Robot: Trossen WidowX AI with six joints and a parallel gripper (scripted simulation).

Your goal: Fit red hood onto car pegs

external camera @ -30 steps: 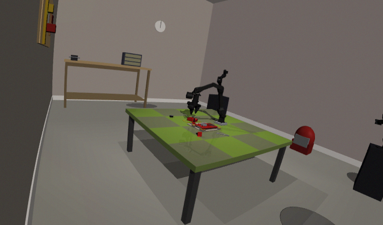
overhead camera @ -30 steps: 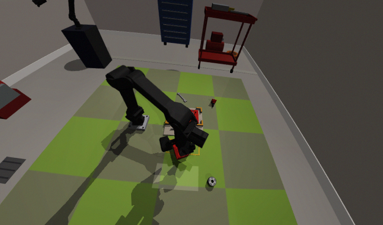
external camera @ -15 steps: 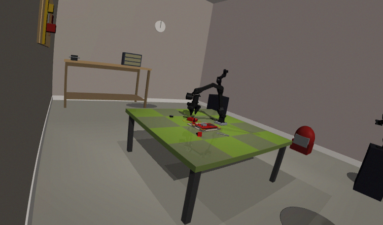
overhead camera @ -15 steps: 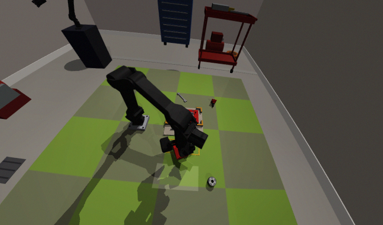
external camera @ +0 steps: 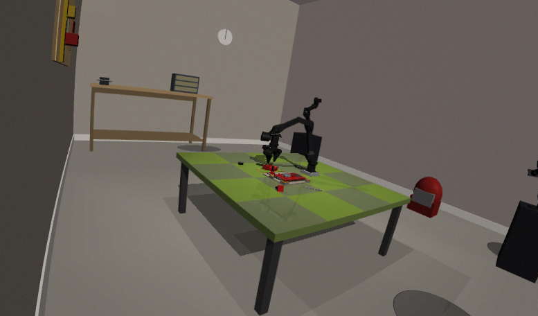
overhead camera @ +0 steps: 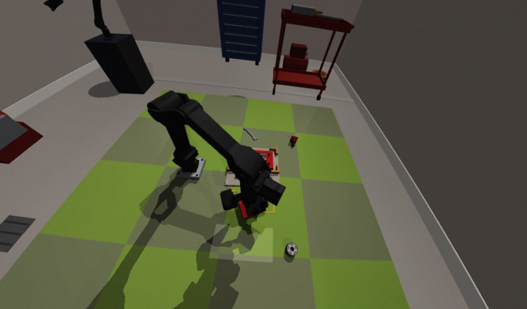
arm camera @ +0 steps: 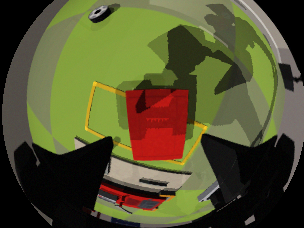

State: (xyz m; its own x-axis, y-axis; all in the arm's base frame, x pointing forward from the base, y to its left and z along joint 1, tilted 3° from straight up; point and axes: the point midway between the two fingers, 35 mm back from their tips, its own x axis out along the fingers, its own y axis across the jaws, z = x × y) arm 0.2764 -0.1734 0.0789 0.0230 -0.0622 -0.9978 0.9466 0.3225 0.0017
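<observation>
Wrench (overhead camera: 250,133), metal wheel (overhead camera: 291,249), red cart (overhead camera: 317,24)

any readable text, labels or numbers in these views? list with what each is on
None readable in any view.
Wall clock: a single hand visible, no numerals.
Hood: plain red, no marking.
Blue drawer cabinet: pale strips on the drawer fronts, too small to tell if they are labels.

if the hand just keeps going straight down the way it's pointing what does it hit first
Most likely the red hood: it lies on the table directly below the open hand, centred between the fingers. How far above it the hand is stays unclear.
</observation>
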